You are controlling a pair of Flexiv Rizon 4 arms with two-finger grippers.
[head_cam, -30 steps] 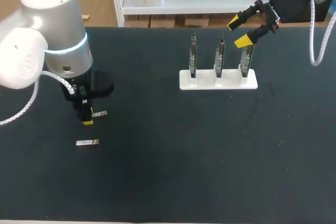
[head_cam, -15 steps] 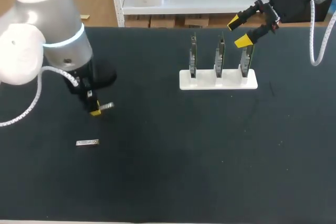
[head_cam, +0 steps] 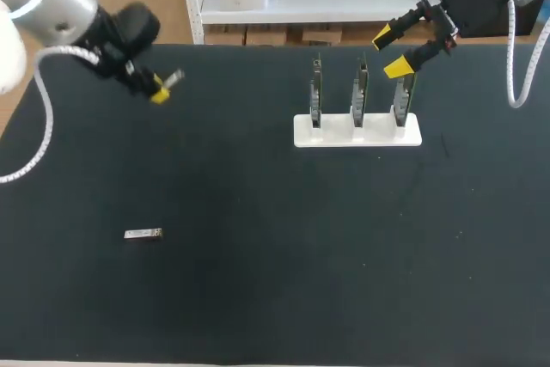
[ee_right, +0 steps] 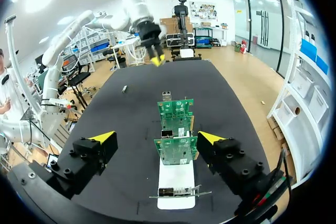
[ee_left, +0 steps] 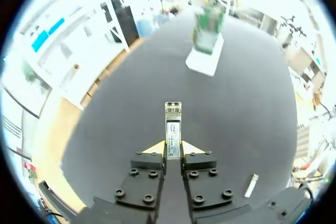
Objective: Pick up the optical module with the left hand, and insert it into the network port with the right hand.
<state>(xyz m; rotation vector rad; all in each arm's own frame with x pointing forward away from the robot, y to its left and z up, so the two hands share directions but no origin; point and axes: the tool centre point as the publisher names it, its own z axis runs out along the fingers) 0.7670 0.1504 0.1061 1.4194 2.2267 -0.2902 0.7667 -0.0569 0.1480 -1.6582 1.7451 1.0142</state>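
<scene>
Left fingers point(ee_left: 156, 148) tight on optical module point(ee_left: 172, 123), its rear hidden; right fingers point(ee_right: 103, 137) wide.

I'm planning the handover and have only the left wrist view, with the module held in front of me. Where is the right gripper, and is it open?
Observer: The right gripper is open, poised by the rightmost board of the white stand.
Operator: The stand is a blur for me. How many boards?
Observer: Three upright boards in a row.
Operator: And where is my arm relative to it?
Observer: In the head view the left gripper holds the optical module near the table's far left corner, well apart from the stand.
</scene>
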